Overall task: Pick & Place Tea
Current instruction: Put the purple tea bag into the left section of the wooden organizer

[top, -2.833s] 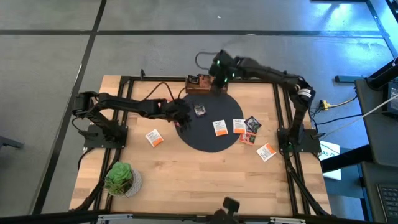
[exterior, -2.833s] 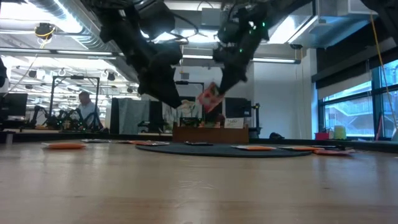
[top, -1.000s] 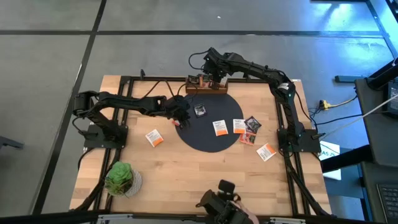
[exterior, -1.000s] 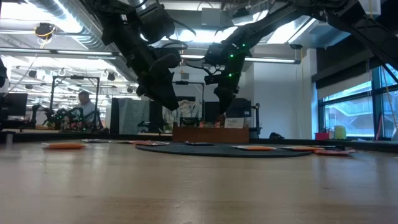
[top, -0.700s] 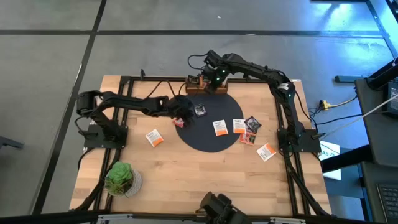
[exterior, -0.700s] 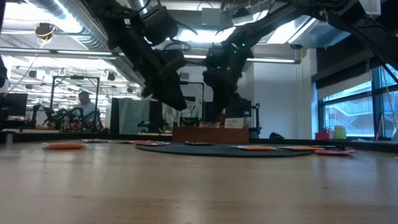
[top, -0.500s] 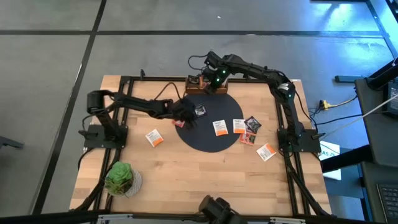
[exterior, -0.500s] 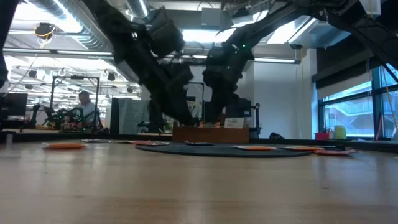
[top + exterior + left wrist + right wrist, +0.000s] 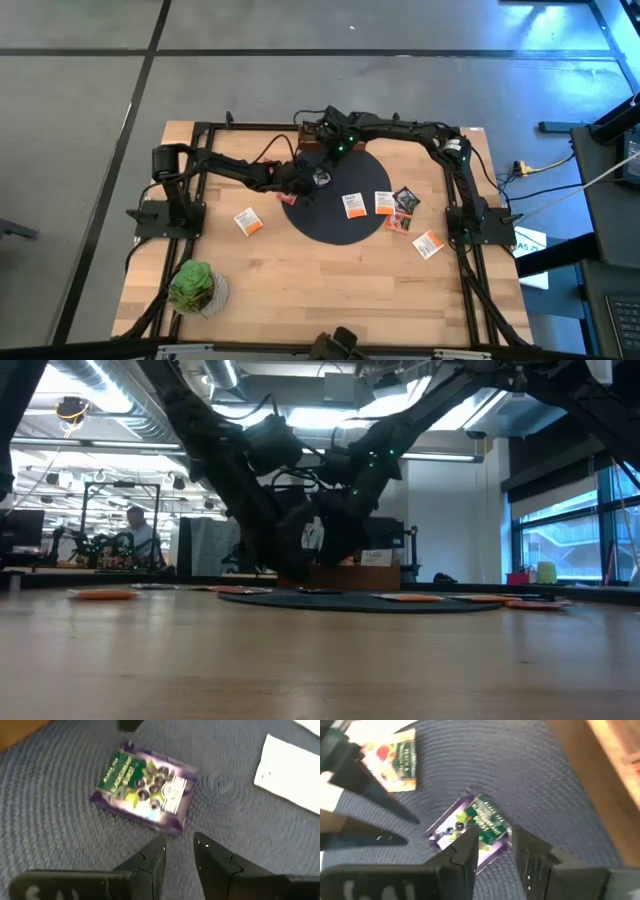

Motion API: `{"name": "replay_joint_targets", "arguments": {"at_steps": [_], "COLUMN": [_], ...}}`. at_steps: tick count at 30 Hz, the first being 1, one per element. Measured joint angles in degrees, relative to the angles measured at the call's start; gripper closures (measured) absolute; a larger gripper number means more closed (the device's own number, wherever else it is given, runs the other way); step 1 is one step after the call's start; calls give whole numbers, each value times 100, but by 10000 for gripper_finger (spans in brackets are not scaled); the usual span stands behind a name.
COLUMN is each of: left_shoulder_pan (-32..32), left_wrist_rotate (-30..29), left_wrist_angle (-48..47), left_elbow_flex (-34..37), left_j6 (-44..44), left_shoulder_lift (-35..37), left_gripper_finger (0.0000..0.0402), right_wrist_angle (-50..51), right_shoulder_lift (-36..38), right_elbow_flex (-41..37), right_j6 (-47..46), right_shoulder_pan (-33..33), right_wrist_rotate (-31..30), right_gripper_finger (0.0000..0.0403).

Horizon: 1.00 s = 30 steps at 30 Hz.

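— Looking down on the bench (image 9: 330, 280), where does the purple tea packet (image 9: 321, 178) sit?

— It lies flat on the black round mat (image 9: 345, 225), on the mat's far-left part, just short of the wooden box (image 9: 312, 143) that stands at the mat's far edge. Both tools crowd over it.

— How does the left tool (image 9: 176, 852) stand?

— Its wrist view shows the two dark fingers (image 9: 152, 862) a narrow gap apart, empty, hovering just beside the packet's near edge. Nothing is between them. In the high view the left tool (image 9: 297, 180) reaches in over the mat's left rim.

— And the right tool (image 9: 495, 847)?

— Also parted by a small gap, with the purple packet (image 9: 470, 825) showing right past its fingertips; whether the tips touch it cannot be told, and it grips nothing. From above, the right tool (image 9: 335, 150) sits over the mat's far edge, next to the box.

— Other tea?

— Two orange-and-white packets (image 9: 353, 205) lie near the mat's middle, and a dark packet (image 9: 406, 198) with a red one (image 9: 398, 222) lies at the mat's right rim. Off the mat, one orange packet (image 9: 247, 222) rests on the wood to its left and another (image 9: 428, 244) to its right.

— Anything else?

— A green plant (image 9: 192, 286) stands well apart from the mat, at the bench's near-left corner. In the low view a person (image 9: 133, 532) is seen in the room beyond.
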State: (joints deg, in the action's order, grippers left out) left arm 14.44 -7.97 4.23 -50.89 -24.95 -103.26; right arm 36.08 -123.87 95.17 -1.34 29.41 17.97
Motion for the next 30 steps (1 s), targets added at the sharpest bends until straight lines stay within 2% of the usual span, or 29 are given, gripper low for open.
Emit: {"name": "replay_joint_targets", "arguments": {"at_steps": [8,15,30], "left_shoulder_pan": [-2,-2,2], "left_wrist_rotate": [59,57,192], "left_wrist_angle": [759,861,824], "left_elbow_flex": [4,-7,-11], "left_j6": [2,-170,-23], "left_shoulder_lift": [-269,-587,-631], "left_gripper_finger": [306,306,306], "right_wrist_angle": [-18,80,226], "right_shoulder_lift": [0,-137,-343], "right_elbow_flex": [-6,-6,-10], "right_j6": [-54,-203,-426], "right_shoulder_pan": [4,-11,48], "right_wrist_rotate": [-141,-111,933], "right_gripper_finger": [283,283,283]}}
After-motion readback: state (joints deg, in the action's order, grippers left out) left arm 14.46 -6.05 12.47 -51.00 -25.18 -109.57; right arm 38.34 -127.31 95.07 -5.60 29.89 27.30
